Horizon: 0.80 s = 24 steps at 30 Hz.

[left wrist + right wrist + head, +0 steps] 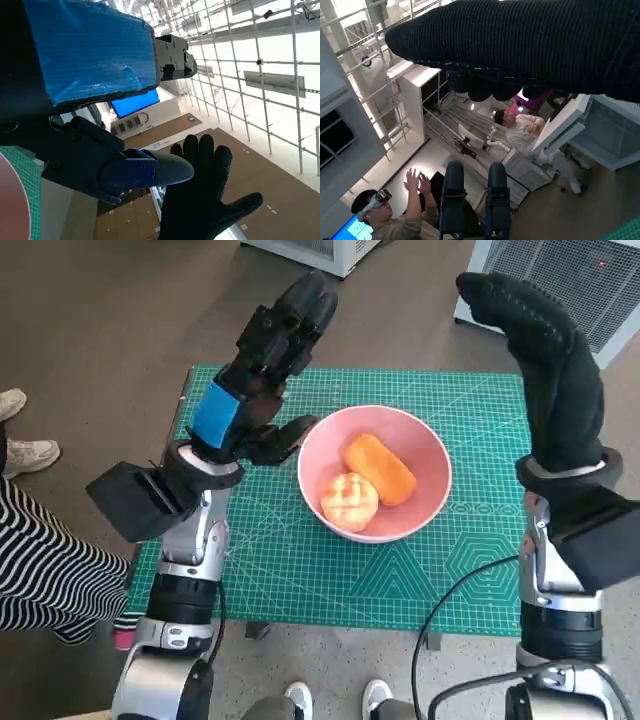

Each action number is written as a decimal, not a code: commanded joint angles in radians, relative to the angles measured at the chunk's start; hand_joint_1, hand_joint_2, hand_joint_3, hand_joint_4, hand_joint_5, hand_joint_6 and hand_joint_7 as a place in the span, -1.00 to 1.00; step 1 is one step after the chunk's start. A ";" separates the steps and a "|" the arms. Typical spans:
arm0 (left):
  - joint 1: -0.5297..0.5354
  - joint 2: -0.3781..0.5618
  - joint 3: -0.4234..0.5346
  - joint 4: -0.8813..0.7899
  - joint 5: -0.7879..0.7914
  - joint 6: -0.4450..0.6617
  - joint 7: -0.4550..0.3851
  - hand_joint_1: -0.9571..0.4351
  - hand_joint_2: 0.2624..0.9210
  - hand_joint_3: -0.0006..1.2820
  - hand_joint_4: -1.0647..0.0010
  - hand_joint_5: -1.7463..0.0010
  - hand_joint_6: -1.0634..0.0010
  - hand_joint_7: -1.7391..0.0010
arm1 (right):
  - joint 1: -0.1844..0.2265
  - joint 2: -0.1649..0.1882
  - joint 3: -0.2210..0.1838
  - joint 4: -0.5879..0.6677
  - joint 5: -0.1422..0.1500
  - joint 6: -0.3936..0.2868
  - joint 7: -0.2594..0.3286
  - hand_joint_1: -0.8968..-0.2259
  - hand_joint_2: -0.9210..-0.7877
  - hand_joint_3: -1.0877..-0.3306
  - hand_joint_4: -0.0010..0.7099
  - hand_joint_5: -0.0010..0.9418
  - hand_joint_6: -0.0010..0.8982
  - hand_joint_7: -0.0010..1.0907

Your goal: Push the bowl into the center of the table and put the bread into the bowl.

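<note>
A green cutting mat (300,570) printed with a white grid covered the small table, and near its middle sat the pink bowl (425,445) holding the long orange bread (381,468) beside a round bun (349,500). Both hands hung raised and empty with fingers spread, the left hand (262,375) just left of the bowl and the right hand (548,365) above the table's right edge. The bread looked light and soft, best cupped gently along its sides, the bowl smooth and likely slippery; no readable writing showed.
</note>
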<state>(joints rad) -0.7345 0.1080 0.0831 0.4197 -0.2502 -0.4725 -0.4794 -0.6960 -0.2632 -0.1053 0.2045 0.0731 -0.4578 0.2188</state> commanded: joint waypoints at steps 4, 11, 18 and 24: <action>0.014 -0.001 -0.004 -0.009 0.012 -0.007 0.010 -0.68 1.00 -0.35 0.86 0.99 1.00 0.66 | 0.023 0.000 0.001 0.021 -0.010 0.001 -0.004 -0.58 -1.00 -0.25 -0.57 -1.00 -1.00 -0.04; 0.014 0.000 -0.005 -0.013 0.015 -0.004 0.011 -0.70 1.00 -0.35 0.86 0.99 1.00 0.66 | 0.022 0.001 0.001 0.023 -0.007 -0.001 -0.004 -0.58 -1.00 -0.25 -0.57 -1.00 -1.00 -0.04; 0.015 -0.003 -0.007 -0.015 0.013 -0.002 0.010 -0.69 1.00 -0.35 0.86 0.99 1.00 0.65 | 0.026 0.000 0.000 0.019 -0.005 -0.003 -0.003 -0.58 -1.00 -0.25 -0.57 -1.00 -1.00 -0.04; 0.016 -0.004 -0.008 -0.016 0.006 0.003 0.005 -0.68 1.00 -0.35 0.86 0.99 1.00 0.66 | 0.028 0.001 0.000 0.019 -0.004 -0.004 -0.004 -0.58 -1.00 -0.25 -0.57 -1.00 -1.00 -0.04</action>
<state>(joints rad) -0.7277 0.1083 0.0800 0.4196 -0.2394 -0.4726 -0.4736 -0.6906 -0.2633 -0.1056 0.2138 0.0741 -0.4644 0.2188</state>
